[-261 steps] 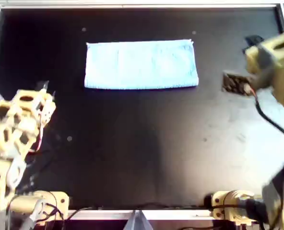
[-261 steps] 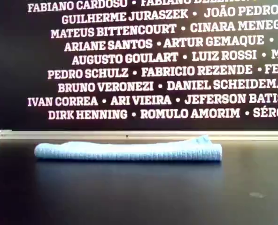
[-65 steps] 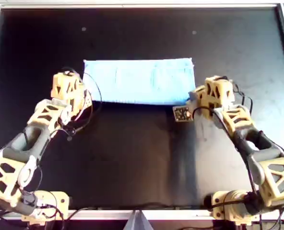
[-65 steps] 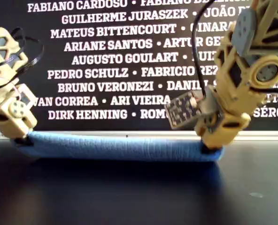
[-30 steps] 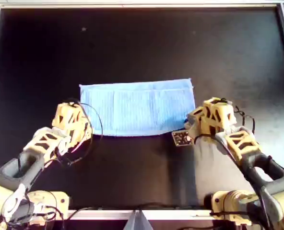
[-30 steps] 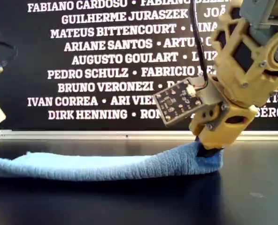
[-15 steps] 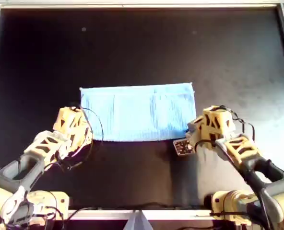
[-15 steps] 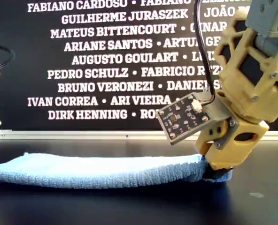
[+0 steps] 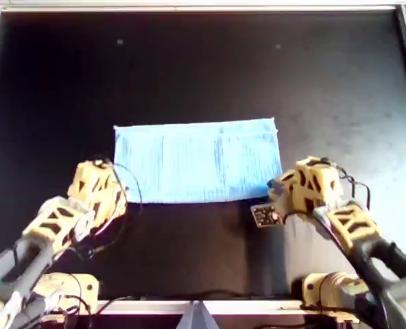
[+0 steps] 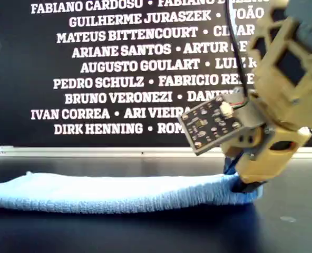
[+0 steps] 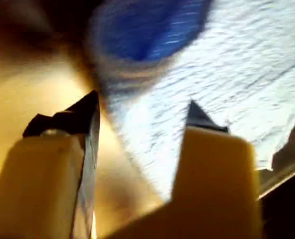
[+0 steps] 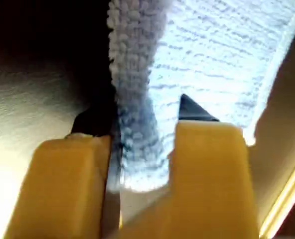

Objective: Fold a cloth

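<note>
The cloth [image 9: 197, 162] lies folded into a flat light blue rectangle near the middle of the black table [image 9: 203, 62]. My right gripper [image 12: 137, 127] is open around the thick folded edge at the cloth's near corner on the overhead view's right. My left gripper [image 11: 140, 117] sits at the opposite near corner, its jaws spread apart with cloth between them, not pinched.
</note>
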### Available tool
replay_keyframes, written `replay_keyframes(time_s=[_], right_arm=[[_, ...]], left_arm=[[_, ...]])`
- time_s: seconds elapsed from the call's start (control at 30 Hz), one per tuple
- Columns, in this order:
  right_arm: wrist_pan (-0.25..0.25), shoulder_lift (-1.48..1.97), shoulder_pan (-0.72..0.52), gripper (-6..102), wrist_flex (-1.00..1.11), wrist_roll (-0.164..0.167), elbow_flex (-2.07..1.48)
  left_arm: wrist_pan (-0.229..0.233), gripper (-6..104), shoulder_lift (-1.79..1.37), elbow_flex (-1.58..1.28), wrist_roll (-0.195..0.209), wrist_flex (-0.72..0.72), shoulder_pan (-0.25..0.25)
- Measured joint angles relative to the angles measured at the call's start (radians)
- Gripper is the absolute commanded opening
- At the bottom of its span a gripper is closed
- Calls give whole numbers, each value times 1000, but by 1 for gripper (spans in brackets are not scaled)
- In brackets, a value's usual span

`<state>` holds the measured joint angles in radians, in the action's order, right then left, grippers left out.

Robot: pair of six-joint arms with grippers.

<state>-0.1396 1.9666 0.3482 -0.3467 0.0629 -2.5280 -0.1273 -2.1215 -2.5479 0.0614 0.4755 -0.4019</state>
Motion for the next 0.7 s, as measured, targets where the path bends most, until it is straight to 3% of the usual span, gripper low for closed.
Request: replay_keyframes(time_s=[0.33,0.7], right_arm=[[6,459,-32,52,0,0,-256],[6,1026,-282,52,0,0,-417]], left_arm=[[11,71,-529,-67,0,196,0],[14,71,-940,-97,-3,295,0]])
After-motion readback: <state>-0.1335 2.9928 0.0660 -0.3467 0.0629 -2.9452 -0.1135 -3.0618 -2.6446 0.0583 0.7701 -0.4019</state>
